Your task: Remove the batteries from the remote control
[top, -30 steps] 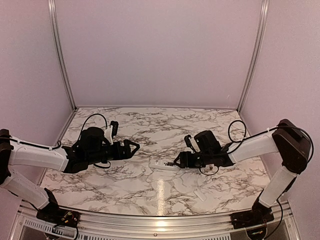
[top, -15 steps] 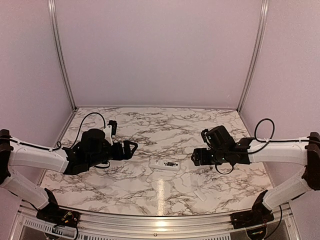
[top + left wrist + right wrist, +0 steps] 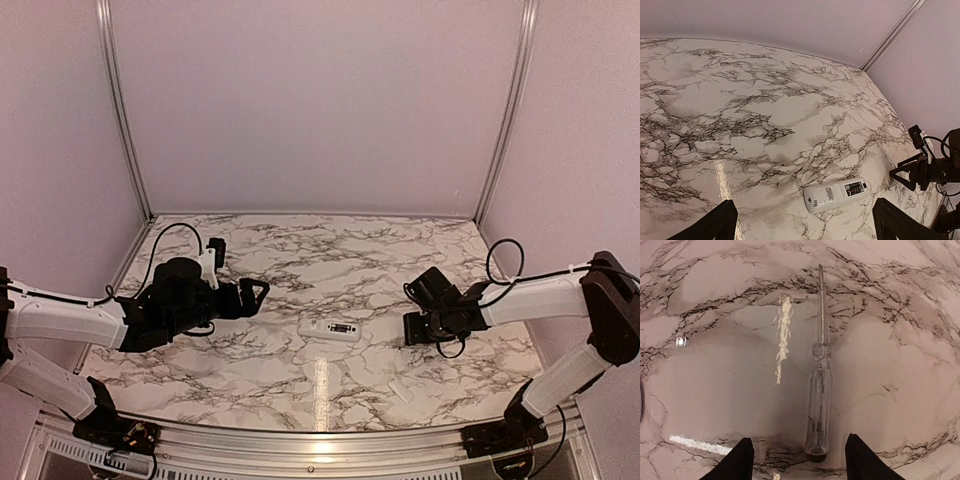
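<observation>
The remote control (image 3: 333,327) is lying flat on the marble-patterned table (image 3: 300,250), just toward 6 o'clock from the middle of the top, well apart from both arms. The surface is white, glossy and crossed by dark veins, and a streak of light is being reflected on it at 6 o'clock of the remote. The table is being enclosed by plain pale lilac walls (image 3: 320,100) joined at aluminium posts (image 3: 118,110).

The remote is being seen as a slim white bar with rounded ends, turned with its dark recess (image 3: 856,188) facing up. The recess is sitting toward the end at 3 o'clock.

At 3 o'clock of the remote the right gripper (image 3: 408,328) is being held low over the table. Its fingers (image 3: 742,460) are standing apart on either side of the handle end of a clear screwdriver (image 3: 819,390) without touching it. The tool's tip is pointing to 12 o'clock in the wrist view. At 10 o'clock of the remote the left gripper (image 3: 256,291) is being held with its fingers wide apart and nothing between them. A small white cover piece (image 3: 400,388) is lying at 4 o'clock.

The batteries are sitting in the recess. The screwdriver cannot be made out from above.
</observation>
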`<action>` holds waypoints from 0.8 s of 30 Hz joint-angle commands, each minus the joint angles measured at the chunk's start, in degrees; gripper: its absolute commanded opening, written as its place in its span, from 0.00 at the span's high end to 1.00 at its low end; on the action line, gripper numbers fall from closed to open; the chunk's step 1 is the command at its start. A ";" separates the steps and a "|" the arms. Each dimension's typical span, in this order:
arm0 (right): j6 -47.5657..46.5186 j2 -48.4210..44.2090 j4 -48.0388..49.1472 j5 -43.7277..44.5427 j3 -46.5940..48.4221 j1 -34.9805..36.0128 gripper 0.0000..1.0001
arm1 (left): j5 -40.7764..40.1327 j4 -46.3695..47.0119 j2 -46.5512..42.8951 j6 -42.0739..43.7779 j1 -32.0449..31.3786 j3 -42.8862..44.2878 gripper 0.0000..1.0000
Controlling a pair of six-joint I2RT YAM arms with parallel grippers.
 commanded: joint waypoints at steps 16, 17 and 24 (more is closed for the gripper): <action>-2.02 4.43 2.99 -1.84 -1.09 -3.77 0.96 | 0.51 0.78 -0.41 1.16 -0.21 -0.60 0.01; -2.92 4.08 3.04 -2.28 -1.11 -3.72 1.00 | 0.51 0.98 -0.25 0.89 -0.20 -0.63 0.01; -9.80 -1.77 5.35 -8.16 -0.13 -1.45 1.00 | 5.18 4.05 0.56 0.85 -0.20 -0.66 0.04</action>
